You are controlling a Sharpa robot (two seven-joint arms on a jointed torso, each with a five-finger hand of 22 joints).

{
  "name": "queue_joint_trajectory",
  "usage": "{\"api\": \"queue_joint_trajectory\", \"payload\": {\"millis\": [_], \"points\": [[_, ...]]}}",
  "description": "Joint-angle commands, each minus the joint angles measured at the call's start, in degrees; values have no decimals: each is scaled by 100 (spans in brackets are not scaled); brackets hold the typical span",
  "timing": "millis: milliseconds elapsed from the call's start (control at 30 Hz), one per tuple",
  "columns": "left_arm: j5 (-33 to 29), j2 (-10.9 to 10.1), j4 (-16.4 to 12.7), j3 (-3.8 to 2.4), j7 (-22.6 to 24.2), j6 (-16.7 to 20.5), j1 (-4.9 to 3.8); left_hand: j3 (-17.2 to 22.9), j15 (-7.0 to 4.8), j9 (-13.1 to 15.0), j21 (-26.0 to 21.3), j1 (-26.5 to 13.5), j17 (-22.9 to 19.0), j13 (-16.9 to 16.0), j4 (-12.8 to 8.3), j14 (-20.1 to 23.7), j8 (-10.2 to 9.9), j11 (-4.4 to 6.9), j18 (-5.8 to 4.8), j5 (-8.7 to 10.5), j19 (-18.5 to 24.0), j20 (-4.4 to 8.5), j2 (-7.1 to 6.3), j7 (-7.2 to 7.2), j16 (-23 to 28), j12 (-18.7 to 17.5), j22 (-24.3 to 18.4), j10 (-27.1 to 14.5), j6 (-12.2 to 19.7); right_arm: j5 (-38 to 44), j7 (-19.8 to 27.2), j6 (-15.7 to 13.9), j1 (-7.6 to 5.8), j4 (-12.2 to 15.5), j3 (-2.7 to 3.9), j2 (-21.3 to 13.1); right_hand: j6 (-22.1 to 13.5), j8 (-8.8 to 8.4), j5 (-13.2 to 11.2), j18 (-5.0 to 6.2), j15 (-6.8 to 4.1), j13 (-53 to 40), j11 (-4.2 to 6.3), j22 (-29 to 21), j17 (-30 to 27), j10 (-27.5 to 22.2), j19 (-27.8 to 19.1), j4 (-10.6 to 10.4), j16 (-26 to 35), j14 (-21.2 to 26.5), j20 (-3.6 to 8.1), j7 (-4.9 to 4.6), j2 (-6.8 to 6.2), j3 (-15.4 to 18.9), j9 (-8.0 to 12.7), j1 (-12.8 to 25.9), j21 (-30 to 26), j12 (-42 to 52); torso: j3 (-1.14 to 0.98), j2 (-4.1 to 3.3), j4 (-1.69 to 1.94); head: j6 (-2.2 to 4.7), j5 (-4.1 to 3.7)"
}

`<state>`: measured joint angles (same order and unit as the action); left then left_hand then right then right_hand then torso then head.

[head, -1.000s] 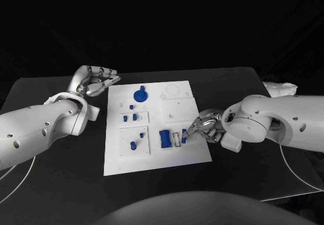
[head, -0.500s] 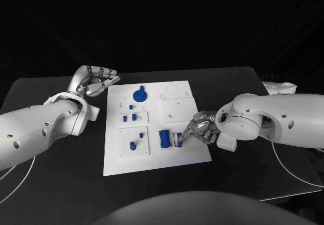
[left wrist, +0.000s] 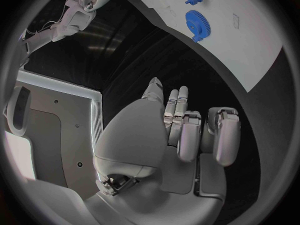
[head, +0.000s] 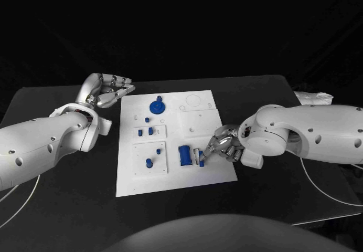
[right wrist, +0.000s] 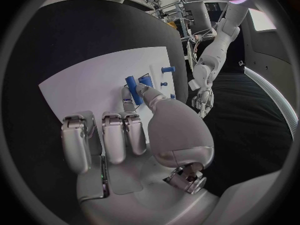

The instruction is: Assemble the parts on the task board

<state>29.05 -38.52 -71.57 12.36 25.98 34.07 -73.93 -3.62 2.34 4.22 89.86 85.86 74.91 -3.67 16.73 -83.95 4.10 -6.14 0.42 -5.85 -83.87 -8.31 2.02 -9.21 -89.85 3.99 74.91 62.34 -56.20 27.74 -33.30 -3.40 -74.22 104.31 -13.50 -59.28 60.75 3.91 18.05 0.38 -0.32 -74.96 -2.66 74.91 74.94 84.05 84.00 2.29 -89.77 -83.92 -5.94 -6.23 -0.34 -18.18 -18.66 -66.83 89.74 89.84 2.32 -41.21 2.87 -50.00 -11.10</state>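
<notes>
One small blue narrow part (head: 201, 159) is pinched at the fingertips of the right hand (head: 224, 145), held at the slot beside the larger blue block (head: 184, 155) on the white task board (head: 212, 174). Seating it looks like the step in hand; pressing it straight down comes next. Left hand (head: 108, 88) rests curled and empty beside the board's far corner.

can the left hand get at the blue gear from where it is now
Probably yes. The left hand rests at the task board's far left corner, holding nothing, and the blue gear lies close by with nothing between them.
</notes>
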Motion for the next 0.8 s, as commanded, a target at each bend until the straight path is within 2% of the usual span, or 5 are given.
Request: {"api": "queue_joint_trajectory", "payload": {"millis": [33,133,233,400,800], "points": [[23,11,-9,-3,43,-75,-4,-24,-12,-9,14,-3,1509,2,3,-605,-28,-2,-42,-23,-613,15,73,5,-15,-5,1509,30,-30,110,-83,120,11,-5,-3,7,49,-8,-29,-38,-40,-1504,22,1509,1506,595,600,2,-23,-608,37,-7,-14,19,8,0,26,16,2,4,-4,0,-46],[23,17,-1,-3,48,-75,-4,-24,-12,-9,14,-3,1509,2,3,-605,-28,-2,-42,-23,-613,15,73,5,-15,-5,1509,30,-30,112,-99,120,14,1,-3,3,51,-7,-30,-38,-40,-1504,22,1509,1506,595,600,2,-23,-608,37,-7,-13,19,9,0,26,16,5,2,3,0,-59],[23,14,-13,-4,57,-68,-4,-53,-12,-8,14,6,1509,1,2,-605,-27,-1,-42,-25,-613,15,95,8,-15,-6,1509,32,-35,113,-112,116,16,2,-3,8,51,-7,-30,-38,-40,-1504,22,1509,1506,595,600,2,-23,-608,37,-7,-13,19,9,0,26,16,4,-2,-7,0,8],[23,24,-16,-4,70,-63,-4,-53,-12,-8,14,6,1509,1,2,-605,-27,-1,-42,-25,-613,15,95,8,-15,-6,1509,32,-35,114,-104,82,17,-16,-3,25,60,-4,-32,-38,-40,-1504,21,1509,1506,595,600,2,-23,-608,38,-9,-8,18,11,-1,26,16,-3,0,1,0,-71],[24,12,-27,-5,68,-43,-4,-53,-12,-8,14,6,1509,1,2,-605,-27,-1,-42,-25,-613,15,95,8,-15,-6,1509,32,-35,114,-85,34,18,-117,-3,116,63,-3,-33,-38,-40,-1504,20,1509,1506,595,600,1,-23,-608,38,-10,-6,19,13,-1,26,16,-3,-3,-8,0,-43]]}}
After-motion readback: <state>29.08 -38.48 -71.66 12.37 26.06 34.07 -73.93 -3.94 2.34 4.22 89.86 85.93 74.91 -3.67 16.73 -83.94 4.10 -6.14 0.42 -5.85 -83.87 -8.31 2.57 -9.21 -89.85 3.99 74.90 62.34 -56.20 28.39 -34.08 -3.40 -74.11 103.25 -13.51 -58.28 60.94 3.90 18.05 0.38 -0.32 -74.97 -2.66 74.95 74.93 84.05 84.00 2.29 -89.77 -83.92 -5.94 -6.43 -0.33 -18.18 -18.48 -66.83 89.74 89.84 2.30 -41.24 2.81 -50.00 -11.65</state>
